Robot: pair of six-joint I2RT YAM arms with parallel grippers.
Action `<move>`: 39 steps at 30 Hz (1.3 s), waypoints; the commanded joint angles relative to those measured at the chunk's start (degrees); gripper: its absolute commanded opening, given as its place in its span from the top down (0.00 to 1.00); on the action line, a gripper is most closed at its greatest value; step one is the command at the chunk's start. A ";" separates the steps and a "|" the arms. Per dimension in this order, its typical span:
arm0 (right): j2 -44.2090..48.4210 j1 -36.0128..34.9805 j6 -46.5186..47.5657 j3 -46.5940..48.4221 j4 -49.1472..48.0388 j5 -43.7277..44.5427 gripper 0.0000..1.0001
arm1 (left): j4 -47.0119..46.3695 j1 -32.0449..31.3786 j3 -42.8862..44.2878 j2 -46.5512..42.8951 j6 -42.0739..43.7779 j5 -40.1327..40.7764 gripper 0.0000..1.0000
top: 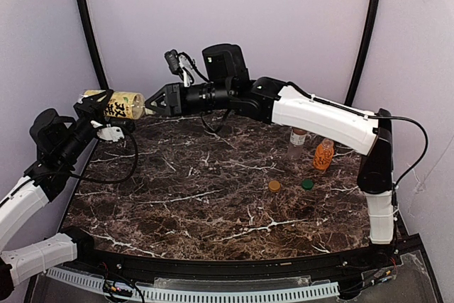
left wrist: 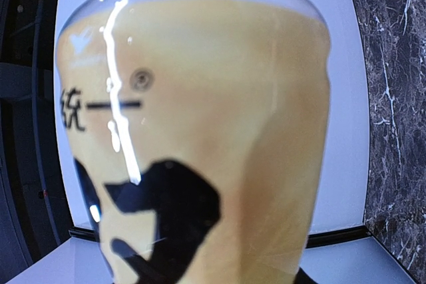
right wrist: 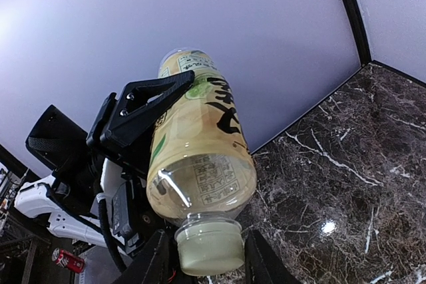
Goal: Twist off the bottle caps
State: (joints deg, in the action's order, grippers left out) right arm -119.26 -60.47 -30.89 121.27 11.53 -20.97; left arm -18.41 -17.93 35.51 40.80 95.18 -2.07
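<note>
The taller yellow-labelled bottle (top: 122, 104) lies level in the air at the back left, and my left gripper (top: 105, 106) is shut on its body. It fills the left wrist view (left wrist: 200, 131), hiding that gripper's fingers. In the right wrist view the bottle (right wrist: 200, 144) points its pale cap (right wrist: 210, 247) at the camera. My right gripper (right wrist: 210, 261) is open, one finger on each side of the cap with slim gaps; it also shows in the top view (top: 147, 106). The short clear brownish bottle (top: 298, 137) and the bumpy orange bottle (top: 323, 154) stand at the right.
A yellow-orange cap (top: 274, 186) and a green cap (top: 307, 184) lie loose on the marble table (top: 198, 196) in front of the two short bottles. The right arm stretches across the back of the table. White walls close in behind and at both sides.
</note>
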 commanded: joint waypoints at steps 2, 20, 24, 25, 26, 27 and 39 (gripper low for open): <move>-0.47 0.27 -0.66 -0.47 -2.35 -1.36 0.66 | -1.63 -0.35 -0.19 -0.15 0.17 0.49 0.62; -1.09 0.41 -1.12 -0.78 -1.44 -1.53 0.56 | -2.19 -0.40 0.26 0.33 -0.08 0.49 0.62; -1.22 0.52 -1.02 -0.78 -1.03 -1.14 0.55 | -2.20 -0.37 0.31 0.34 -0.08 0.31 0.62; -1.23 0.53 -0.95 -0.78 -0.99 -1.05 0.54 | -2.27 -0.35 0.33 0.34 -0.08 0.31 0.62; -1.21 0.60 -0.86 -0.78 -0.86 -0.89 0.54 | -2.30 -0.35 0.33 0.34 -0.03 0.29 0.62; -1.23 0.61 -0.85 -0.78 -0.77 -0.71 0.54 | -2.28 -0.35 0.38 0.34 -0.06 0.30 0.62; -1.69 0.88 -0.57 -0.65 -0.32 -1.01 0.62 | -2.49 -0.38 0.35 0.51 -0.23 0.14 0.62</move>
State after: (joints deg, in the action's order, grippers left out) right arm -119.39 -59.94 -31.81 120.75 11.75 -21.67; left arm -18.81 -17.96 35.51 41.25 95.20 -2.07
